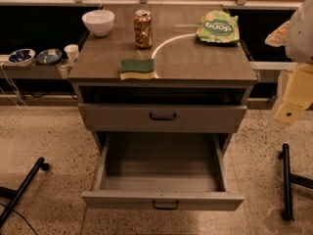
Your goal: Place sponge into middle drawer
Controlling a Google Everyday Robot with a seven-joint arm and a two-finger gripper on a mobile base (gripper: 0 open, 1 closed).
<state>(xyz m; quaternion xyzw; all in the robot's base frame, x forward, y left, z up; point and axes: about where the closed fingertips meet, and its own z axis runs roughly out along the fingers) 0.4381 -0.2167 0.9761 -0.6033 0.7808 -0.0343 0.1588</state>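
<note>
The sponge (137,68), dark green on top of pale yellow foam, lies flat on the cabinet top (195,62) near its front edge, left of centre. The middle drawer (162,200) is pulled far out below, a grey metal box with a small dark bar handle on its front, and nothing shows inside it. My gripper (292,102) is a pale yellowish shape at the right edge of the camera view. It hangs beside the cabinet, higher than its top and well right of the sponge. It holds nothing that I can see.
On the cabinet top stand a white bowl (98,22), a can (143,29) and a light green snack bag (218,27). Another grey drawer front (163,116) with a black handle juts out slightly above the open drawer. Two small bowls (34,57) and a white cup (71,53) sit on a shelf to the left. Black legs (286,180) stand on the floor to the right.
</note>
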